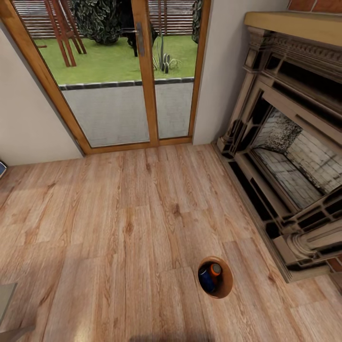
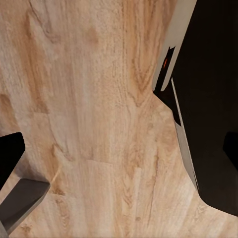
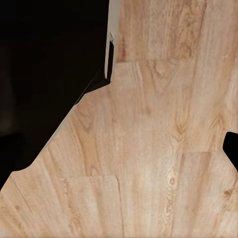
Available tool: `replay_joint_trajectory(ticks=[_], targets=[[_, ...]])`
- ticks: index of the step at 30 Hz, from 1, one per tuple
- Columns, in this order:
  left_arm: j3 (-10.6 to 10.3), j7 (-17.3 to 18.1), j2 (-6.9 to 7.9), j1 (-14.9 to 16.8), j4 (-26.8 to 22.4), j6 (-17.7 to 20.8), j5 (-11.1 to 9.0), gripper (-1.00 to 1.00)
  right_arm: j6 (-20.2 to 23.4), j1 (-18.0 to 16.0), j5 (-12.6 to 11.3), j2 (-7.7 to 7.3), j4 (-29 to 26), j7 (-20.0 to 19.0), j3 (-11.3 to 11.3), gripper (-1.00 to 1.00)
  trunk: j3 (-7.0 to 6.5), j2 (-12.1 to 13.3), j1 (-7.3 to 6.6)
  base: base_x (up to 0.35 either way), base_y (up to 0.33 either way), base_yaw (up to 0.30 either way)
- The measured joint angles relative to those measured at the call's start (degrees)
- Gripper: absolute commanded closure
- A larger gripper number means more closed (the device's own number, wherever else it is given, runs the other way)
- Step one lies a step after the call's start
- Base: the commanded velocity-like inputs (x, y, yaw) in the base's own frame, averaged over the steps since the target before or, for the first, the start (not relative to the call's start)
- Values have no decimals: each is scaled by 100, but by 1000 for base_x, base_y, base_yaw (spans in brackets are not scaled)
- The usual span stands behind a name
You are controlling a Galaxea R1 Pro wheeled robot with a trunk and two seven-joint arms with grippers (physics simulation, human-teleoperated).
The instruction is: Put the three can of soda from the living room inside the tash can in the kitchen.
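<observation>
The tash can (image 1: 227, 285) stands on the wood floor at the lower right of the head view, its orange-brown inside facing up. Two cans of soda lie inside it, a blue one (image 1: 205, 279) and an orange one (image 1: 216, 270) with a silver top. In the left wrist view my left gripper (image 2: 119, 153) hangs over bare floor, its dark fingertips (image 2: 10, 156) far apart at the frame's sides. My right gripper (image 3: 119, 148) is likewise spread over floorboards, with both fingertips (image 3: 232, 149) showing and nothing between the fingers.
A brick-and-stone fireplace (image 1: 289, 156) lines the right side. A wood-framed glass door (image 1: 128, 71) to a garden is straight ahead. A grey table corner (image 1: 7, 304) sits at the lower left, also visible as a grey slab (image 2: 20, 203). My dark body (image 3: 49, 74) is close by.
</observation>
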State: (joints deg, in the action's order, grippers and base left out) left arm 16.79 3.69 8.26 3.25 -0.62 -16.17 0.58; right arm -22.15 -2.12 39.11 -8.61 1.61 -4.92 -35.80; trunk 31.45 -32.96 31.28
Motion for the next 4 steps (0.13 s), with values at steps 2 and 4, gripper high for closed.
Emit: replay_joint_trajectory(ticks=[2,4], targets=[[0,0,0,0,0,0,1,-100,0,1,0,0,1,0,0,-100,0,0,0,0,0,0],[0,0,0,0,0,0,2,-100,0,0,0,0,1,0,1,-100,0,0,0,0,0,0]])
